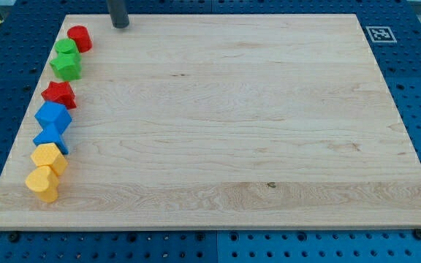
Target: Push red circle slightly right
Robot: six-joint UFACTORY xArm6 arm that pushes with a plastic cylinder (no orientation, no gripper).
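Observation:
The red circle (80, 37) sits at the top left of the wooden board (218, 117), first in a column of blocks along the left edge. My tip (120, 25) rests on the board near the top edge, a short way to the right of the red circle and slightly above it, not touching it.
Below the red circle run two green blocks (67, 50) (66, 66), a red star (59, 94), a blue block (53, 115), a blue triangle-like block (50, 137), a yellow block (49, 156) and a yellow heart (42, 183). A marker tag (380, 33) lies off the board's top right.

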